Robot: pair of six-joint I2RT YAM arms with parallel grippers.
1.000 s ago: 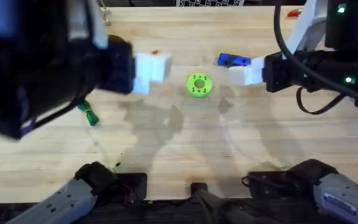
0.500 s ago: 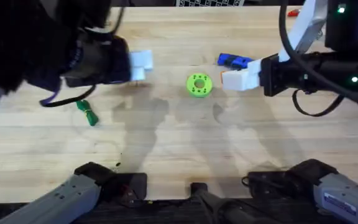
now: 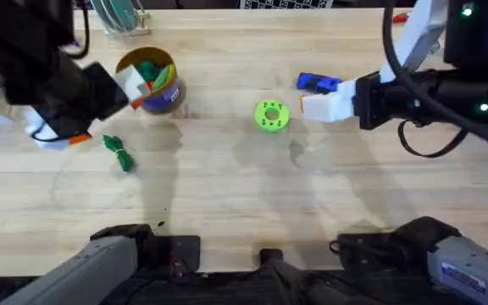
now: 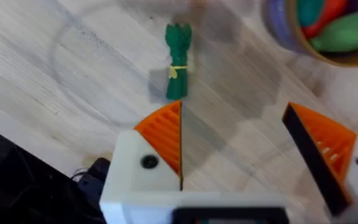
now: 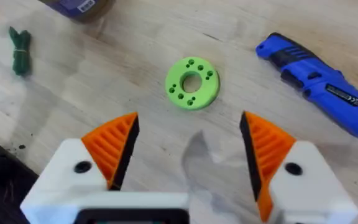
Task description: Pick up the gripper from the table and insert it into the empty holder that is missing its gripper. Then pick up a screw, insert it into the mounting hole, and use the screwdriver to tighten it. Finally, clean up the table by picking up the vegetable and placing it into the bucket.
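Wooden table (image 3: 312,195), bucket (image 3: 151,80), screwdriver (image 3: 318,82)

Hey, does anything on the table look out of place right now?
One thing: the green vegetable lies loose on the bare wood, apart from the bucket, which already holds other pieces. The screwdriver and green disc look undisturbed.

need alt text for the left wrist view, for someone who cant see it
The left gripper hangs open over a light wooden table, its two white fingers tipped with orange ribbed pads. Just beyond the fingers lies a small green vegetable bundle tied with a yellow band. At one corner sits part of a round bucket holding colourful toy food.
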